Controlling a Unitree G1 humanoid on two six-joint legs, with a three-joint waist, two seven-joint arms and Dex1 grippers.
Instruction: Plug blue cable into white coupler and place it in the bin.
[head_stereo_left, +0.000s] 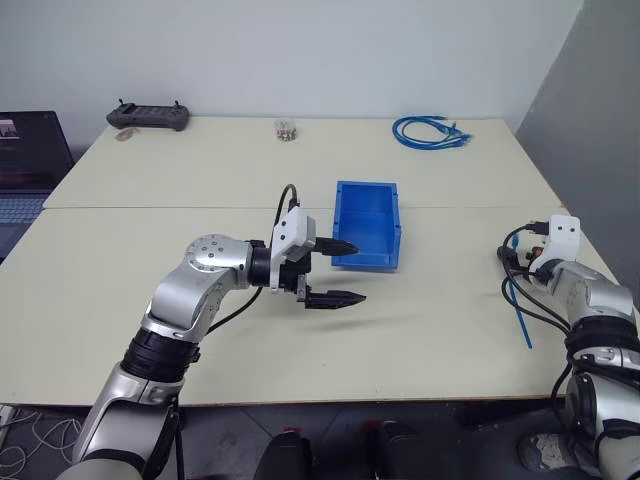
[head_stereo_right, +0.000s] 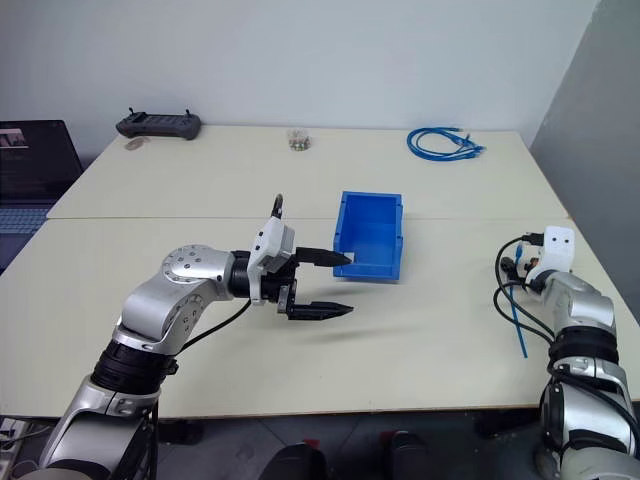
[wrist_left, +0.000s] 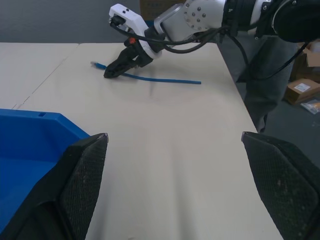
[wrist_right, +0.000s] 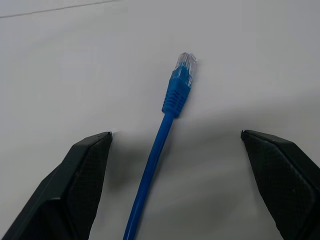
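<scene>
The right end effector (wrist_right: 175, 185), jaws spread, straddles the blue cable (wrist_right: 155, 160) lying near right on the table (head_stereo_left: 420, 340): picking it up seems next. The left end effector (head_stereo_left: 335, 272) hangs open beside the bin (head_stereo_left: 368, 225).

Blues on a cream counter

The counter (head_stereo_left: 200, 330) is pale cream; the bin (head_stereo_left: 367, 225) at its centre is bright blue, as is the blue cable (wrist_right: 160, 145), whose plug is clear. A coiled blue bundle (head_stereo_left: 430, 131) lies toward 1 o'clock and a dark grey controller (head_stereo_left: 149, 116) toward 11. Both the left pincer (head_stereo_left: 338, 272) and right pincer (wrist_left: 114, 71) have black fingers on silver arms.
</scene>
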